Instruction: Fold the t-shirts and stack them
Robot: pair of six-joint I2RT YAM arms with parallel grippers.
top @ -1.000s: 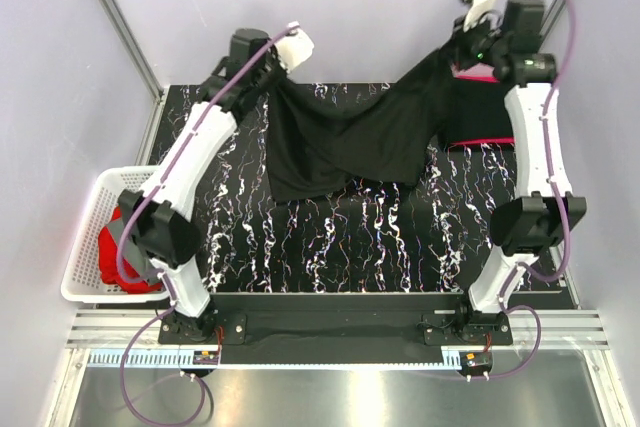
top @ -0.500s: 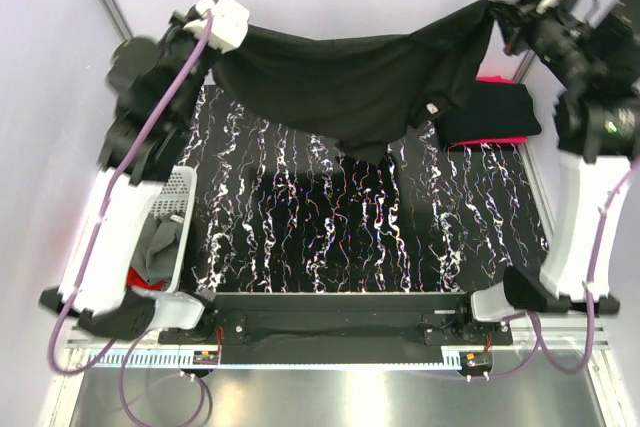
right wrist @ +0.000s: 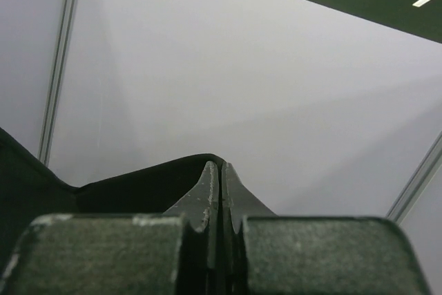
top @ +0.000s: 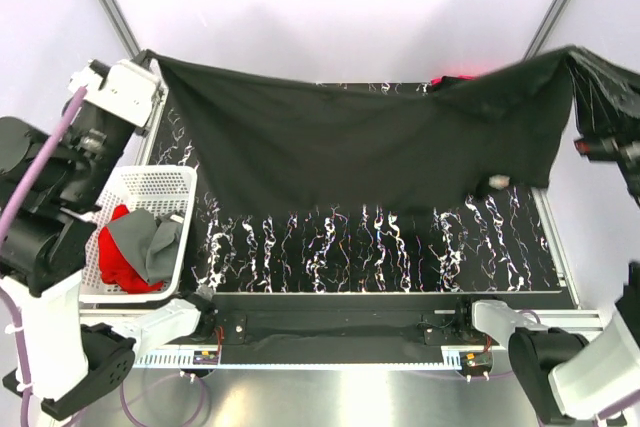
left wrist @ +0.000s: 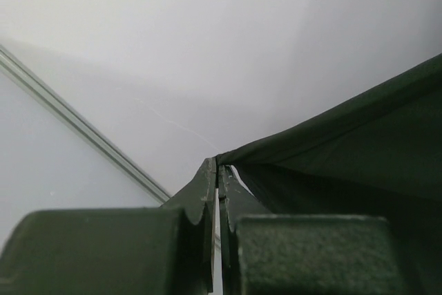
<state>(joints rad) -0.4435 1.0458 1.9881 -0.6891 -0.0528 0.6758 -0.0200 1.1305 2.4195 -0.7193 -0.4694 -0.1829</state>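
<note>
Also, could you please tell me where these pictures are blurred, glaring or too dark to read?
Top external view: the black t-shirt is mostly crisp, but its right end looks smeared; the steel sill at the bottom shows a soft sheen. Left wrist view: the left gripper, shut on the shirt's edge, is dark and soft against a bright wall. Right wrist view: the right gripper likewise, near silhouette.

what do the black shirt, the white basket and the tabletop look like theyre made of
Black t-shirt: soft matte cloth, probably cotton knit; it sags and creases where it hangs.
Basket: white moulded plastic with a slight sheen; its wall is perforated with rows of small holes.
Tabletop: smooth black surface with white marble-like veins; real stone or printed laminate, the view cannot tell.
</note>
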